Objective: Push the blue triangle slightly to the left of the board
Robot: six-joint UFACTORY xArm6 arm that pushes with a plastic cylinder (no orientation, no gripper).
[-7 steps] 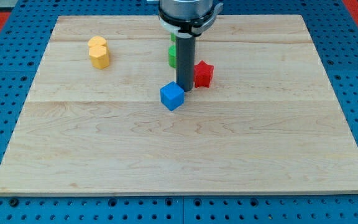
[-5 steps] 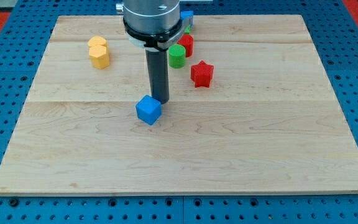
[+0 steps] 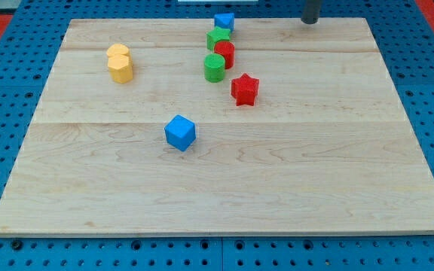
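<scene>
Starting at the view's left: a pair of yellow blocks point(image 3: 119, 63) sit touching each other near the upper left of the board point(image 3: 337, 188), well clear of everything, so I can leave them alone. Moving in, a blue block point(image 3: 180, 132) stands by itself a little left of centre, with open wood all round it. It reads more like a cube than a triangle from here, so I can't swear this is my target. Next, up towards the view's top, there's a tight column: a second, smaller blue block point(image 3: 224, 20) right at the top edge, its shape too small to call, then a green block point(image 3: 218, 36), a red cylinder point(image 3: 224, 54) and a green cylinder point(image 3: 214, 67), all bunched close. If the top blue one is the triangle, it's hemmed in from below, and a leftward shove has to come from its right side. Just right of the column sits a red star point(image 3: 245, 89), apart from the rest. Further right, my tip point(image 3: 310, 22) hangs at the board's top edge, touching nothing and well away from both blue blocks. There are no jaws on this rig, only the bare rod. My guess is that the push is not under way.
</scene>
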